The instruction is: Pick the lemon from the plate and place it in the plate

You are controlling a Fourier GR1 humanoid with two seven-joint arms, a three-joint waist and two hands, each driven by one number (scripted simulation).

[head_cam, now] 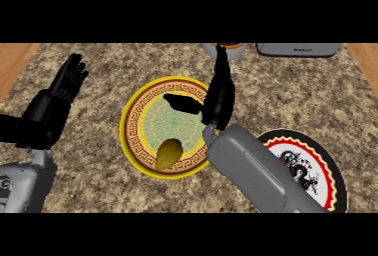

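A yellow lemon [169,153] lies on the near part of the yellow-rimmed plate [133,105] with a green centre, in the middle of the counter. My right hand [218,95] hovers over the plate's right side, fingers straight and pointing away, thumb out to the left; it holds nothing and stands beyond the lemon, apart from it. My right forearm crosses the plate's lower right rim. A second plate [325,162], black with a red and white ring, sits to the right, partly hidden by the forearm. My left hand [63,87] rests open at the left, fingers up.
At the far edge stand a grey bowl-like container [232,49] and a grey appliance [299,49]. The speckled stone counter [96,185] is flanked by wooden strips at the far left and right.
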